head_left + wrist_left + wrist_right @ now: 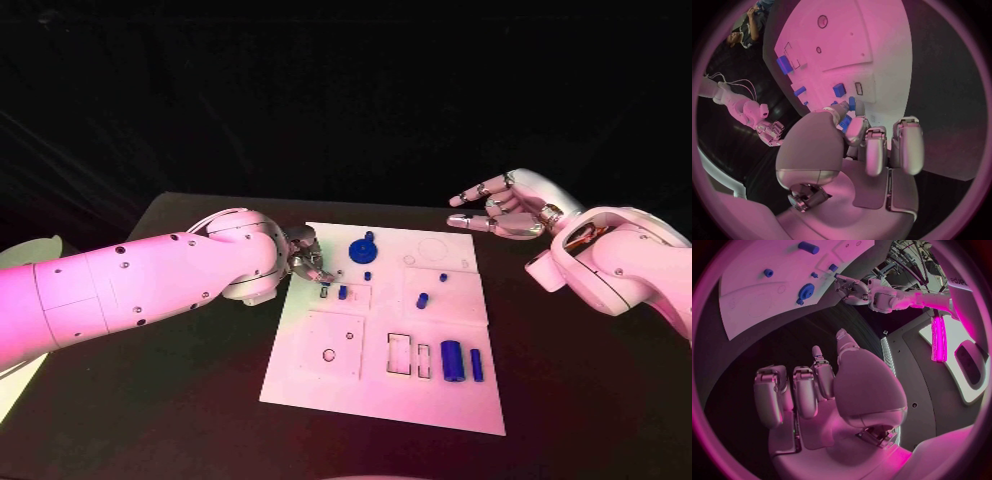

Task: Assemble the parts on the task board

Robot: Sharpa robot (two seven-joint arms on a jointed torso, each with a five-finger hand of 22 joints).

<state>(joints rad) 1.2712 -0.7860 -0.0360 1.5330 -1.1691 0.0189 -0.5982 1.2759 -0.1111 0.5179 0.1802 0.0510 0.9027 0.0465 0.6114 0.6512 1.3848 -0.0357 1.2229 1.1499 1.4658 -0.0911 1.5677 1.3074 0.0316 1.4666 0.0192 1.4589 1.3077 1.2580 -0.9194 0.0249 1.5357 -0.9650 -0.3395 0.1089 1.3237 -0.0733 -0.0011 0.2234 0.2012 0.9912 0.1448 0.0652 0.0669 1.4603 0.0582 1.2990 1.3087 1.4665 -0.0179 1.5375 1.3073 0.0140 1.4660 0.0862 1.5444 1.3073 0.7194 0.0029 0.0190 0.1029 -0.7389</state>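
Note:
The white task board (378, 385) lies in the middle of the table. On it are a round blue part (364, 250), small blue parts (342, 292) (423, 299) and two blue cylinders (451, 360). My left hand (304, 259) hovers at the board's left edge, beside the round part, with its fingers (875, 150) curled. A bit of blue (845, 123) shows between its thumb and nearest finger; whether it is held is unclear. My right hand (503, 209) floats off the board's far right corner, fingers loosely bent around nothing (811, 390).
The board has outlined recesses and a small hole (329, 354) in its near half. Black table surface (577, 400) surrounds the board on all sides. My left arm (130, 290) reaches across the table's left side.

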